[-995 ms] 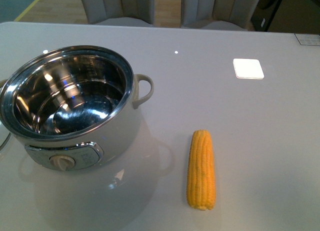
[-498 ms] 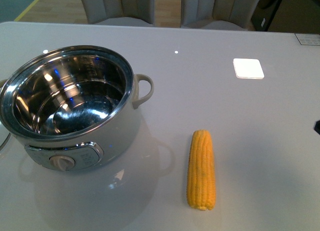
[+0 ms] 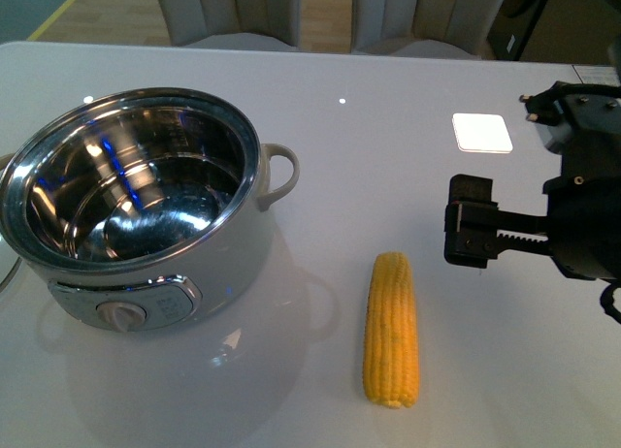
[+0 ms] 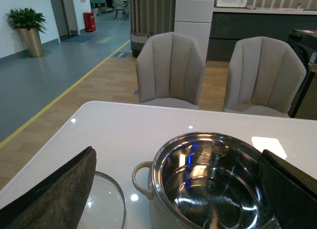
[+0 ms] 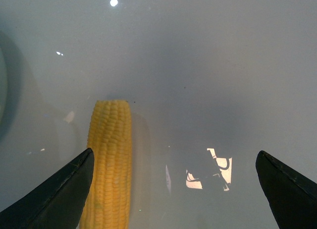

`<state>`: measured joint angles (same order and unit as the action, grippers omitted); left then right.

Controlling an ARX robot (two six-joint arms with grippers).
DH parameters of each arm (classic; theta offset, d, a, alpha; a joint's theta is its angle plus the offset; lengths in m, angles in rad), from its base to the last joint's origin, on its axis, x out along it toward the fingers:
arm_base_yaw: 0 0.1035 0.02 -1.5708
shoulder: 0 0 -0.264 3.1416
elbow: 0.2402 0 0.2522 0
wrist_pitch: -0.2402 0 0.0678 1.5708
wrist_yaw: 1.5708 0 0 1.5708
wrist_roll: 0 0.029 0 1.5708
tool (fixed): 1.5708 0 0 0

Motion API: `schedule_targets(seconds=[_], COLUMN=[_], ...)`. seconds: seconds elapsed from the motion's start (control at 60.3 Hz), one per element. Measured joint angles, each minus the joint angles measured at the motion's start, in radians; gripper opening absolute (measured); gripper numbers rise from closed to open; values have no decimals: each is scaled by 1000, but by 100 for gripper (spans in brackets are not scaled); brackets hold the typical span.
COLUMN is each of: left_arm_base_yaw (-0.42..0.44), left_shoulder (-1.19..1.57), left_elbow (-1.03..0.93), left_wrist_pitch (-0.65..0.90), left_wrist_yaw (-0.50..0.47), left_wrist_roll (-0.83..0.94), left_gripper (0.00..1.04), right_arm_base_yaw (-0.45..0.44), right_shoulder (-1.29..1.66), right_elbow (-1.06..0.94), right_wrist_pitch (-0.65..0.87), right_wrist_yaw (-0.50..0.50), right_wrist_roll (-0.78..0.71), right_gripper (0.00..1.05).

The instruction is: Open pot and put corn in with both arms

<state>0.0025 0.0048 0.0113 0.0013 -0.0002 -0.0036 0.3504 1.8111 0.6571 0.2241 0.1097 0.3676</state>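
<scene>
The pot (image 3: 146, 215) stands uncovered on the left of the table, its shiny steel bowl empty and its dial facing me. To its right the corn (image 3: 390, 329) lies flat, pointing away from me. My right gripper (image 3: 470, 233) hangs open above the table, a little right of and beyond the cob. In the right wrist view the corn (image 5: 109, 159) lies below the open right gripper (image 5: 174, 152), close to one finger and off the middle of the gap. My left gripper (image 4: 177, 149) is open, held up short of the pot (image 4: 213, 184) and facing it. It is out of the front view.
A glass lid (image 4: 104, 204) lies flat on the table beside the pot's handle, and only its rim (image 3: 6, 273) shows in the front view. A white square pad (image 3: 481, 133) sits at the back right. Two chairs (image 4: 171, 65) stand behind the table's far edge.
My right arm has come into the front view from the right edge and moved left towards the corn. Pot and corn have not moved.
</scene>
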Motion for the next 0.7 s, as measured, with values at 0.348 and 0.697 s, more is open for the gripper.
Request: schedule_targets(seconds=[0.348,0.697], left_arm_base_yaw=[0,0], left_shoulder=[0,0], left_elbow=[0,0], left_wrist_pitch=[0,0], left_wrist_yaw=[0,0], left_wrist_roll=[0,0], left_gripper=[98,98], right_arm_base_yaw=[49,76], right_shoulder=[157,291], right_elbow=[101,146], right_wrist_pitch=[19,19], right_wrist_yaw=[-69,-82], right_wrist_roll=[-51,-65], right_gripper=[96,96])
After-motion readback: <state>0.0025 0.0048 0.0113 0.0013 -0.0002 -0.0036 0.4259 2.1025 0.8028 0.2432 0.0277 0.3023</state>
